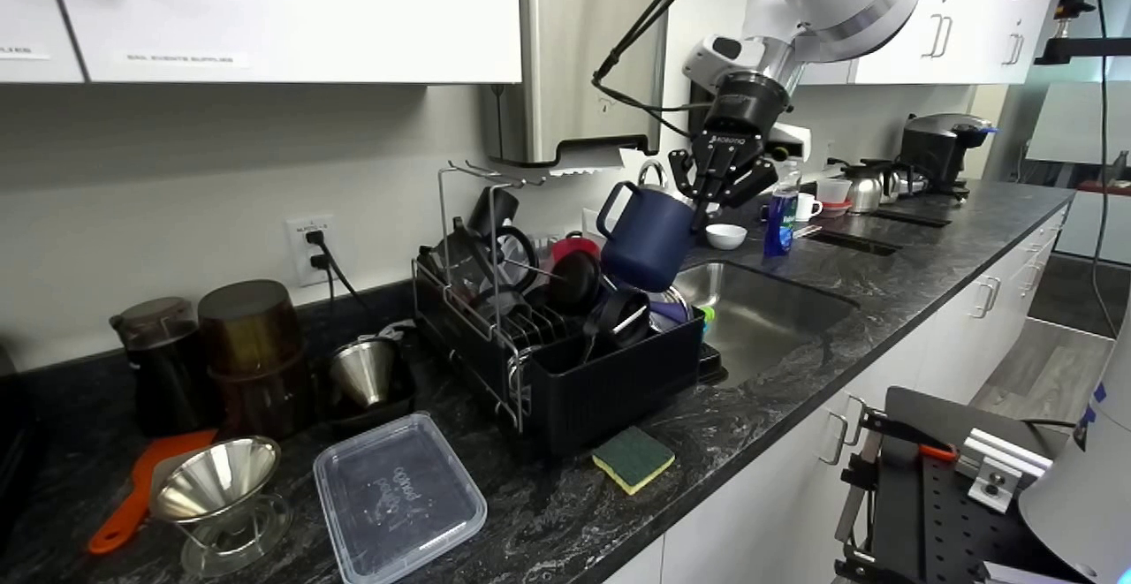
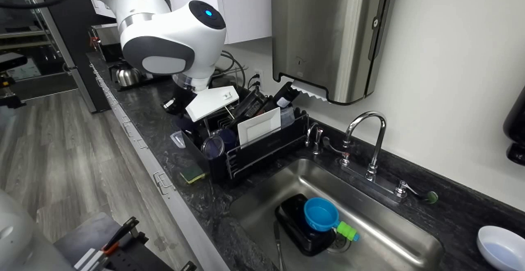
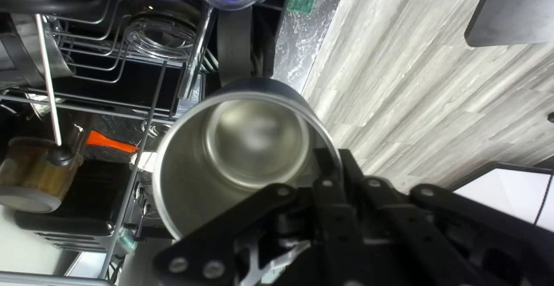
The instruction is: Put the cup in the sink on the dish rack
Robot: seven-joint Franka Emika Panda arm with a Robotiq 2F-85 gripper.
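The cup (image 1: 649, 239), a navy-blue mug with a handle, hangs tilted above the black dish rack (image 1: 618, 394) in an exterior view. My gripper (image 1: 703, 207) is shut on its rim, one finger inside and one outside. Looking down in the wrist view, I see into the cup's metal interior (image 3: 257, 143), with the gripper (image 3: 339, 165) pinching the right side of the rim. Wires of the dish rack (image 3: 108, 112) lie beyond it. In an exterior view the arm largely hides the gripper and cup. The steel sink (image 2: 389, 242) lies beside the rack (image 2: 264, 152).
Pans, lids, a white plate (image 2: 260, 125) and a clear-lidded tumbler (image 2: 213, 147) crowd the rack. A sponge (image 1: 633, 458) and plastic container (image 1: 399, 496) lie in front. The paper towel dispenser (image 1: 596, 54) hangs close behind. A blue pot (image 2: 321, 213) sits in the sink.
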